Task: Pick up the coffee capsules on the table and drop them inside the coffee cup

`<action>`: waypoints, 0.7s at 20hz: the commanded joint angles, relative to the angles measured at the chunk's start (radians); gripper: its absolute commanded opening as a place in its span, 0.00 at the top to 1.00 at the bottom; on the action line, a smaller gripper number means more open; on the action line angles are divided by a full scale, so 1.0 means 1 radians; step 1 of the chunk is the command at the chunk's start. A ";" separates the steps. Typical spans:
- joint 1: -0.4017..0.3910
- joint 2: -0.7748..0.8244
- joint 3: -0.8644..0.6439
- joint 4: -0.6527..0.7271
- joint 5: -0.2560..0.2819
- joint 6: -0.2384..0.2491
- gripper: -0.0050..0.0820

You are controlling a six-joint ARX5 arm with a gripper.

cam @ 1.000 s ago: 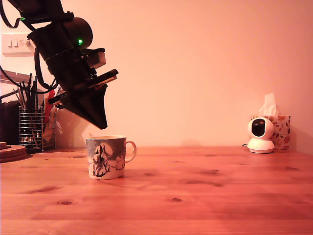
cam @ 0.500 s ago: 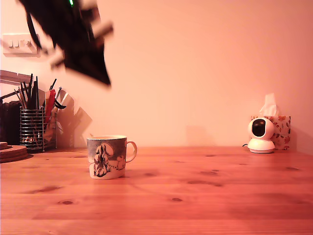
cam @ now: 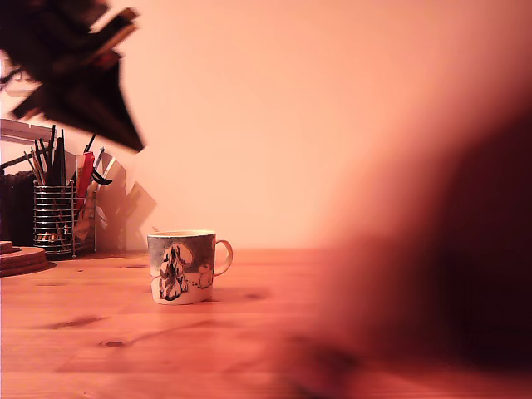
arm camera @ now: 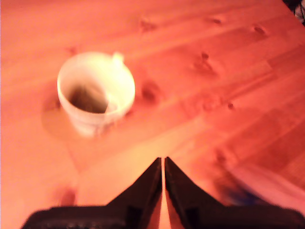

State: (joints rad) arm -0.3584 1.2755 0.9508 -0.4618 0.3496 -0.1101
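Jaws closed to a thin slit, nothing between them; gripper (arm camera: 163,164) empty, raised high over the far left part of the table in the exterior view (cam: 125,141), motion-blurred. Coffee cup (cam: 181,267) upright on the wooden table (cam: 100,316), left of centre in the exterior view, handle toward that view's right, well below and apart from the gripper. Wrist view looks down into the cup (arm camera: 96,90): something dark lies at the bottom, too blurred to tell what. No capsule seen on the bare wood. Wire holder (cam: 63,218) with utensils stands at the table's far left edge against the wall, behind the cup. Large dark blurred shape (cam: 449,258) very close to the exterior camera hides that view's right half; cannot tell what it is.
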 commanded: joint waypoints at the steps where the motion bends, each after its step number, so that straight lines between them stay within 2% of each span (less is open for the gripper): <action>1: -0.003 -0.038 -0.020 0.009 -0.013 -0.015 0.97; 6: -0.031 -0.098 -0.078 -0.008 -0.045 -0.024 0.97; 8: -0.044 -0.145 -0.152 0.038 -0.051 -0.025 0.97; 11: -0.069 -0.247 -0.295 0.143 -0.083 -0.066 0.97; 14: -0.093 -0.351 -0.397 0.262 -0.137 -0.061 0.97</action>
State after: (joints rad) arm -0.4450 0.9485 0.5720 -0.2382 0.2192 -0.1749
